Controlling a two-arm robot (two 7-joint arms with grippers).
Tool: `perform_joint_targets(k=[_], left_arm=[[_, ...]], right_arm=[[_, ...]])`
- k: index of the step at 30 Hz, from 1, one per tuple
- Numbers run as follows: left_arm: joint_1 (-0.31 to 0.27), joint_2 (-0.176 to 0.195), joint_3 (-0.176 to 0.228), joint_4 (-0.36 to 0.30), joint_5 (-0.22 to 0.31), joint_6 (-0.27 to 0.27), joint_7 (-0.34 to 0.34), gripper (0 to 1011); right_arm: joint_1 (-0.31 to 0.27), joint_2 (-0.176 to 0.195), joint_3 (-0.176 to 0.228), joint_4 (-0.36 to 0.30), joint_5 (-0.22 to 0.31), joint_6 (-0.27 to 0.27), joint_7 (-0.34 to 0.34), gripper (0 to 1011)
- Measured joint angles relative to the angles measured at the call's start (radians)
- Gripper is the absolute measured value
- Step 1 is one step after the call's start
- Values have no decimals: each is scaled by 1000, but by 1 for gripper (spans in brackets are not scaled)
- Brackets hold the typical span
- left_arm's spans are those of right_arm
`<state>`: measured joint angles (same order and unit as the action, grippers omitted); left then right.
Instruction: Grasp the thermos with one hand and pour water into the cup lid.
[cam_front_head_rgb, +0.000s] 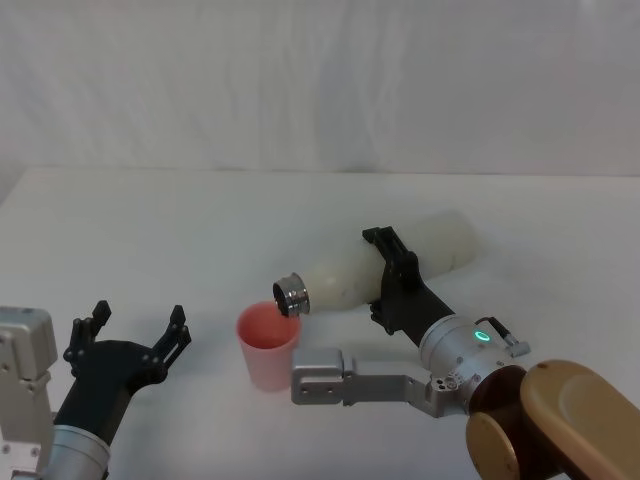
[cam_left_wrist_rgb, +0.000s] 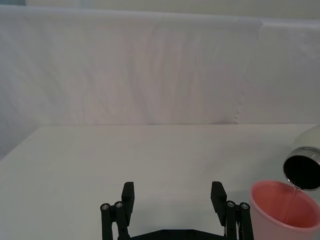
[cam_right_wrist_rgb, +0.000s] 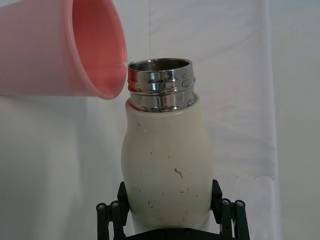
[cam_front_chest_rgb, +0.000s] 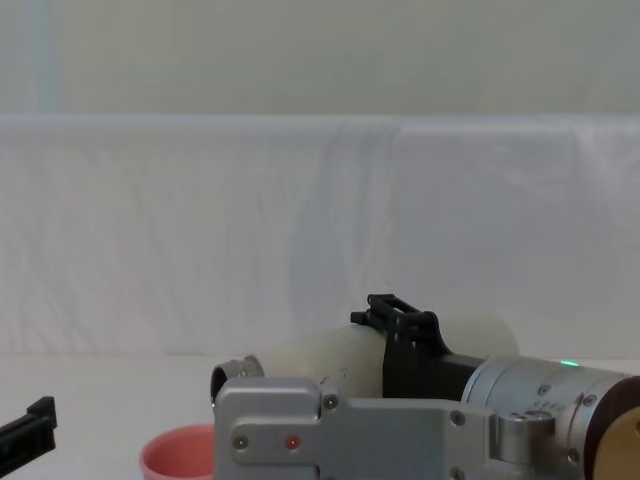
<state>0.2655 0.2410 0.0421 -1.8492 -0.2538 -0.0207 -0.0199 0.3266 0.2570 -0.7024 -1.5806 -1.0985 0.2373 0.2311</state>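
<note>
The cream-white thermos (cam_front_head_rgb: 385, 265) is tipped almost level above the table, and my right gripper (cam_front_head_rgb: 390, 280) is shut around its middle. Its steel neck (cam_front_head_rgb: 291, 295) hangs over the rim of the salmon-pink cup lid (cam_front_head_rgb: 268, 345), which stands upright on the table. In the left wrist view a thin stream of water (cam_left_wrist_rgb: 296, 196) falls from the neck (cam_left_wrist_rgb: 303, 169) into the cup lid (cam_left_wrist_rgb: 284, 212). The right wrist view has the thermos (cam_right_wrist_rgb: 167, 170) held between the fingers, neck beside the cup lid (cam_right_wrist_rgb: 65, 47). My left gripper (cam_front_head_rgb: 130, 335) stands open to the left of the cup lid, holding nothing.
A white cloth covers the table (cam_front_head_rgb: 200, 230) and the wall behind it. Bare tabletop lies to the left and behind the cup lid. My right forearm (cam_front_head_rgb: 440, 375) crosses the near right of the table.
</note>
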Motion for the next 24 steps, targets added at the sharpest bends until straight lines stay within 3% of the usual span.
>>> perform_joint_targets(k=[24], left_arm=[[0, 0, 0, 0, 0, 0, 0, 1001]], right_arm=[[8, -2, -5, 5, -3, 0, 6, 962]])
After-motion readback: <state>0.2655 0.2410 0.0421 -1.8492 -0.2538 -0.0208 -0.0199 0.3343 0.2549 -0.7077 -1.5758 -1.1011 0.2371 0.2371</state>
